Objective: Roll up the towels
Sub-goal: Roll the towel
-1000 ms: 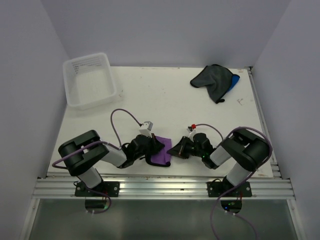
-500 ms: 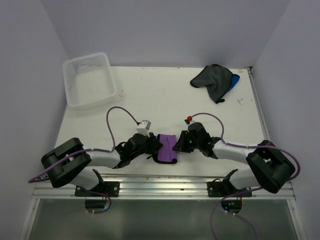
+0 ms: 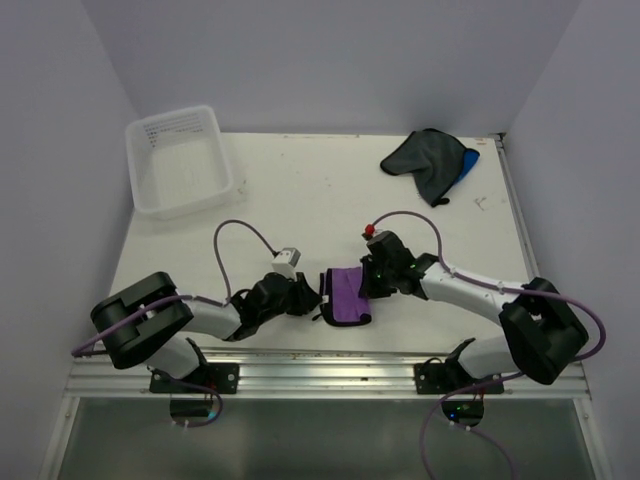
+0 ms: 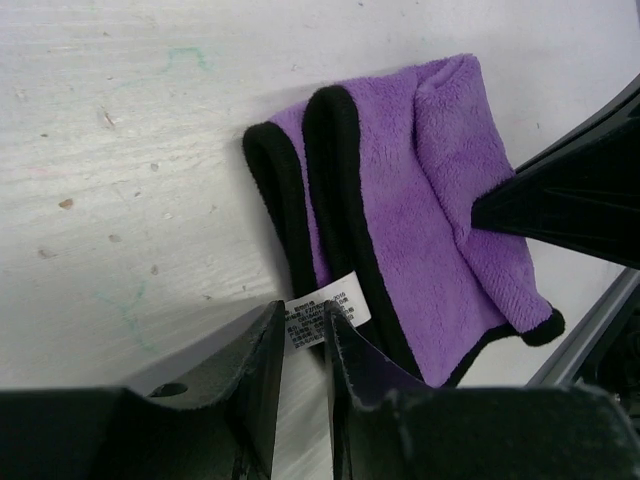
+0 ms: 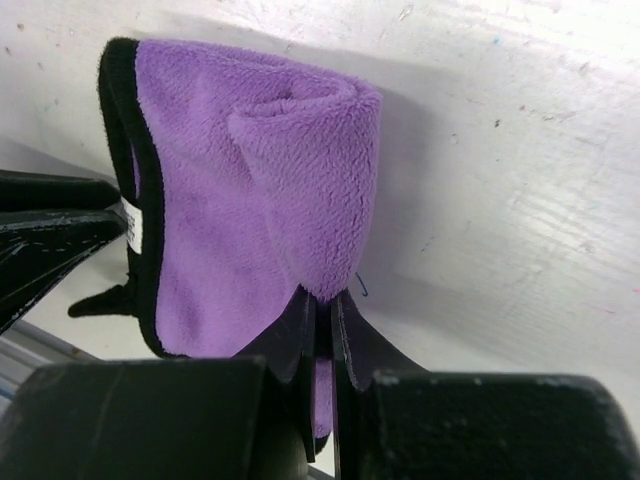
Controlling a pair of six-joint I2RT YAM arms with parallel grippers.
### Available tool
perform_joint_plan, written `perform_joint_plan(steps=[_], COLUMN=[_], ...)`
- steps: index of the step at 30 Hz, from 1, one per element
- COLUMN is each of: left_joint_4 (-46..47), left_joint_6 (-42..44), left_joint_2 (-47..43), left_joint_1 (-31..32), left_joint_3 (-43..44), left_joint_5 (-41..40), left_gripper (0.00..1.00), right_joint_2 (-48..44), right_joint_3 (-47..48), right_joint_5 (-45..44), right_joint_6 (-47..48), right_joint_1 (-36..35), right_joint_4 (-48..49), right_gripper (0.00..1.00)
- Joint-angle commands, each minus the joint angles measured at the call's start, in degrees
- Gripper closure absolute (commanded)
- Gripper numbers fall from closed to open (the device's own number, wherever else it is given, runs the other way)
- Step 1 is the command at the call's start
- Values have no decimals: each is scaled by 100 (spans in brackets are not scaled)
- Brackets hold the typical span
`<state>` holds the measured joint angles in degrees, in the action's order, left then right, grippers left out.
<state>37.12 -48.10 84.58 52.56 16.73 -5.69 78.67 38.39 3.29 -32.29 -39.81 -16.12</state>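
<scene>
Well, from above we see the purple towel lying partly rolled on the near part of the surface, between the two arms. The left gripper comes in low from the left and meets the towel's left edge. The right gripper reaches the towel from the right. The dark grey towel lies bunched at the far right corner, with the blue towel showing at its right side, both well apart from the arms. The clear tub stands at the far left corner.

In the left wrist view, we find the purple towel folded over itself, its black-bound edge showing twice on the left. The left gripper has its jaws narrowly apart, with bare surface visible between them. The towel's white label sits right at their tips (we cannot tell whether they touch it). The right gripper's dark fingers press into the cloth from the right.

In the right wrist view, the purple towel shows a plump rolled end. The right gripper is pinched tight on a fold of it, a sliver of purple showing between the jaws. At the left, the left gripper's fingers lie beside the black edge.
</scene>
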Motion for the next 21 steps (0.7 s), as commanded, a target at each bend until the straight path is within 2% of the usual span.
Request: perform_joint_plan(steps=[1, 6, 16, 21], left_joint_4=[584, 752, 1016, 1051], left_joint_6=[-156, -86, -7, -7], left_joint_2=[209, -28, -213, -328], left_joint_1=[9, 167, 387, 519], left_joint_3=[-196, -241, -196, -205], left_joint_5=[253, 42, -2, -134], left_gripper=[75, 78, 74, 72], right_joint_2=[60, 201, 1097, 1457], right_joint_3=[476, 968, 1689, 1908], right_joint_5=[-477, -1179, -2218, -2639], right_joint_6=[530, 716, 567, 400], right_joint_1=[-70, -281, -1063, -1213], right_joint_4=[-839, -1481, -2167, -2404], right_gripper=[100, 100, 100, 100])
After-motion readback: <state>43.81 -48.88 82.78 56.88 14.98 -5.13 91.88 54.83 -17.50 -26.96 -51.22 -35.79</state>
